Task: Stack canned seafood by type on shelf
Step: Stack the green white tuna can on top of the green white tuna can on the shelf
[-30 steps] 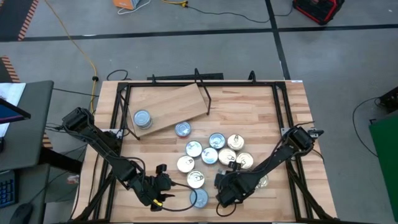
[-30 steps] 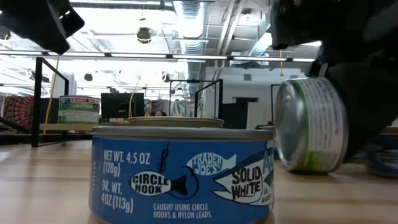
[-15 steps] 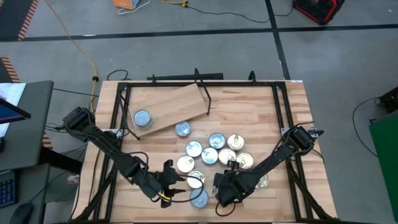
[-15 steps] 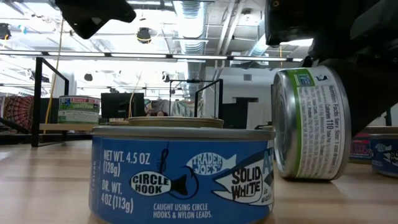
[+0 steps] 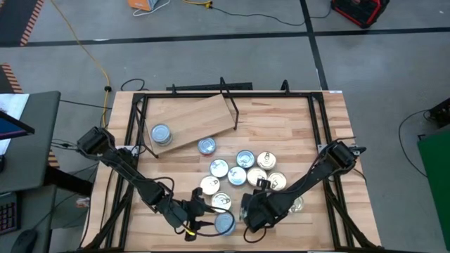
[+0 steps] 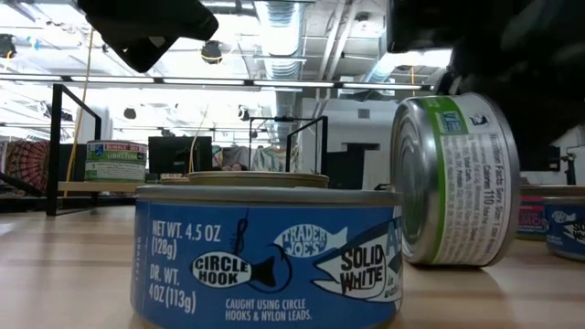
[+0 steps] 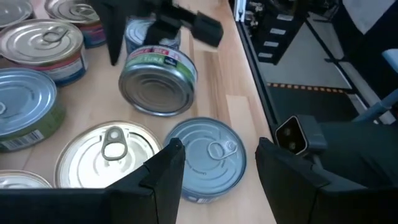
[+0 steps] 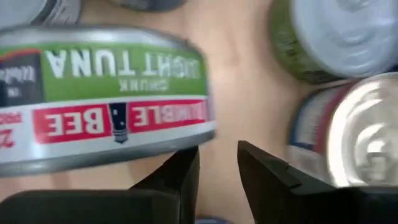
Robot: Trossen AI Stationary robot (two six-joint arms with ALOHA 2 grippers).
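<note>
Tins point(image 5: 242, 171) crowd the table's point(image 5: 295, 119) centre, the nearest blue tin point(image 5: 225, 223) lying between both grippers, while the shelf point(image 5: 197, 119) carries open board beside two stacked tins.

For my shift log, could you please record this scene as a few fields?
Left gripper: open, fingers either side of a blue-labelled tin lying flat
Right gripper: at a green-labelled tin that stands on its rim
Shelf: two stacked tins on it
Loose tins: clustered between shelf and grippers
</note>
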